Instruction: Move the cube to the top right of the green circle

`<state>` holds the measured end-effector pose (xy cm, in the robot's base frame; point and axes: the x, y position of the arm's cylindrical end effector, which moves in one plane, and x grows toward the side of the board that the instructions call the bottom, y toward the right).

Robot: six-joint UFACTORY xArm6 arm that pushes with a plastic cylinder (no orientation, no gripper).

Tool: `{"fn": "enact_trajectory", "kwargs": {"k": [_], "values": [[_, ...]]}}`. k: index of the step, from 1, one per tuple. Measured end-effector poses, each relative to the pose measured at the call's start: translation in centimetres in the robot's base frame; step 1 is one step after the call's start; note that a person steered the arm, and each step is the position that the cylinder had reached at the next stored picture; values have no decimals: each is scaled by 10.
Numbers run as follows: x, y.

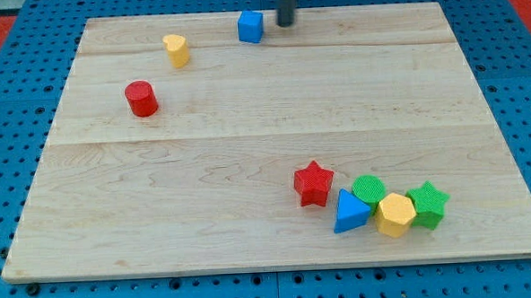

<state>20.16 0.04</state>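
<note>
The blue cube (250,27) sits near the view's top edge of the wooden board (203,152), a little left of centre. My tip (285,23) is just to the cube's right, a small gap apart. The green circle (370,188) lies far away at the view's lower right, packed among other blocks.
Around the green circle are a red star (314,183), a blue triangle (349,212), a yellow hexagon (396,215) and a green star (428,204). A yellow block (177,50) and a red cylinder (141,99) sit at the upper left. Blue pegboard surrounds the board.
</note>
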Motion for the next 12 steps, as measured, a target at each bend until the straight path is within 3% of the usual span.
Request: {"fn": "enact_trajectory", "kwargs": {"k": [2,3,4,7,8,9,10,11,12], "values": [[55,-121],[51,-133],[82,-187],[231,-139],[232,-169],[262,-186],[276,-89],[258,-74],[246,-18]]}}
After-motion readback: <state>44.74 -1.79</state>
